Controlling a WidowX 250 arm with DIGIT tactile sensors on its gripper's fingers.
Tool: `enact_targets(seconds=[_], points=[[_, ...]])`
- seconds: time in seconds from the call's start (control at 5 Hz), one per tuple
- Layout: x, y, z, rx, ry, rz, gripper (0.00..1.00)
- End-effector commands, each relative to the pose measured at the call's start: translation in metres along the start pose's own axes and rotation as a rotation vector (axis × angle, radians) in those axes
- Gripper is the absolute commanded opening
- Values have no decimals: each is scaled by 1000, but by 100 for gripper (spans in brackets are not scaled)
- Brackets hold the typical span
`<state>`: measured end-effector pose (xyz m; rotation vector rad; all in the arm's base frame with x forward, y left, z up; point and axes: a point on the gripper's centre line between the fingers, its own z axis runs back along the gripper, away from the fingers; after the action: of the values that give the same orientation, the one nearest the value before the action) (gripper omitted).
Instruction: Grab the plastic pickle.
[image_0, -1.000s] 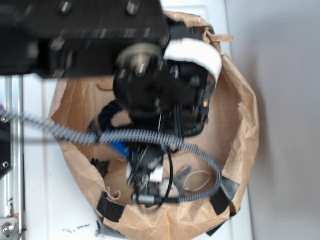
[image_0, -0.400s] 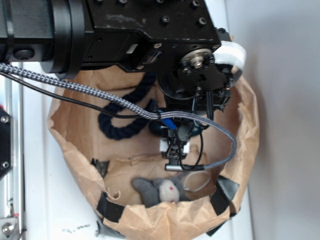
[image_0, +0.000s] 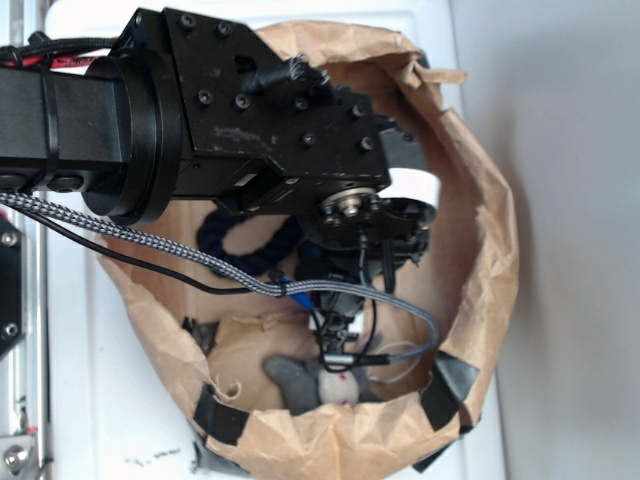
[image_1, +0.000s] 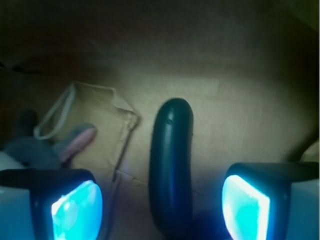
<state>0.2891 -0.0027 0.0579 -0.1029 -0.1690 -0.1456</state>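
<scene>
The plastic pickle (image_1: 171, 170) is a glossy dark green cylinder lying on the brown paper floor. In the wrist view it runs lengthwise between my two fingers. My gripper (image_1: 160, 207) is open. Its left pad (image_1: 75, 210) and right pad (image_1: 246, 207) glow cyan and stand clear of the pickle on either side. In the exterior view my black arm (image_0: 250, 130) reaches down into the paper bag (image_0: 485, 250) and hides the pickle.
A grey plush mouse (image_0: 325, 382) lies at the bag's near wall; it also shows at the left of the wrist view (image_1: 30, 150). A thick navy rope (image_0: 235, 240) coils at the bag's left. The crumpled bag walls close in all round.
The arm left the spot above the plush mouse, swung toward the back of the bag, then shifted to the bag's middle. The mouse is now uncovered.
</scene>
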Motion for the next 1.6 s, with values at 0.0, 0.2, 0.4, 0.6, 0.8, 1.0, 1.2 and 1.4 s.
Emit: enact_targets(seconds=[0.0,0.2,0.4,0.6,0.8,1.0,1.2,1.4], points=[[1,-13,-14,19,-31,13,100],[2,-14,-28,37,-34,-10,100],[1,-15,-30,38,-42,-3,0],[3,-16,-32,43,-56,-11,0],[5,-15,-29,42,-69,-10,0],[9,-16,2,-7,-69,14,0],[1,-17,55,29,-98,113,0],[1,-19,105,71,-84,147,0]])
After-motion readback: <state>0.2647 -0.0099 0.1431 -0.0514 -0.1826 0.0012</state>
